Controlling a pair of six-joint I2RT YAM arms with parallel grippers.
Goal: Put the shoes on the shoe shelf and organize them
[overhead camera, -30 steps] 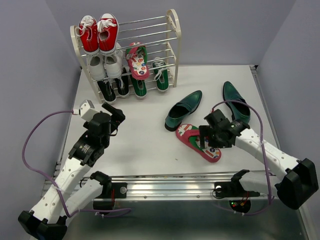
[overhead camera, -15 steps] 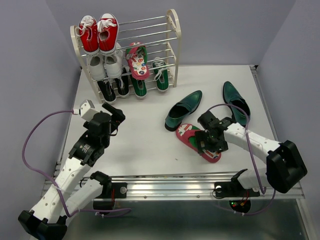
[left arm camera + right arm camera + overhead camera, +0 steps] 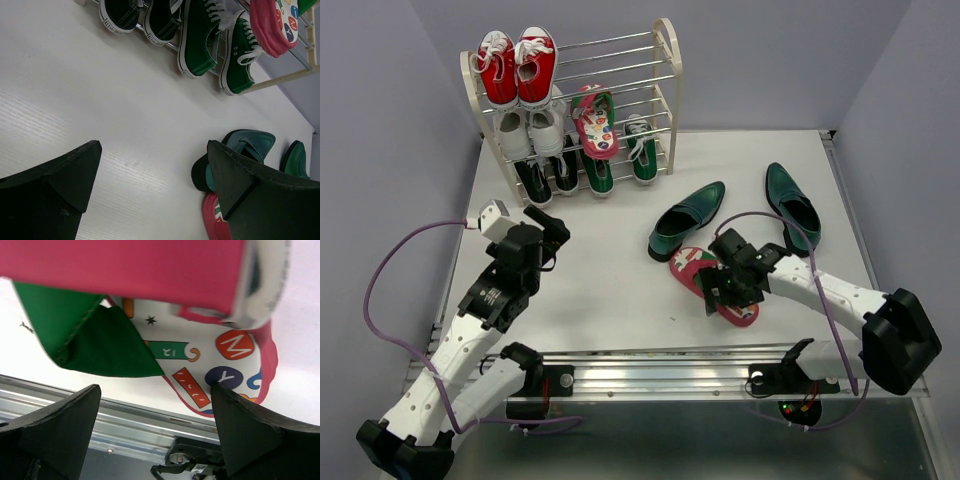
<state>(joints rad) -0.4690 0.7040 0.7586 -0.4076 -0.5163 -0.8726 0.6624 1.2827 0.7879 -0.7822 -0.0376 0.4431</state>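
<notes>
Pink flip-flop (image 3: 692, 266) lies on the table (image 3: 610, 270), just beside a loafer (image 3: 686, 220). The right gripper (image 3: 720, 285) straddles it, jaws wide and not clamped. Left gripper (image 3: 154, 147) gapes wide, empty.

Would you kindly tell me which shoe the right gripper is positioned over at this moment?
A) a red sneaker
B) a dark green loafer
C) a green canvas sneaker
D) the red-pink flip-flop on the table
D: the right gripper has its jaws spread over the red-pink flip-flop, whose patterned insole and strap fill the right wrist view.
</notes>
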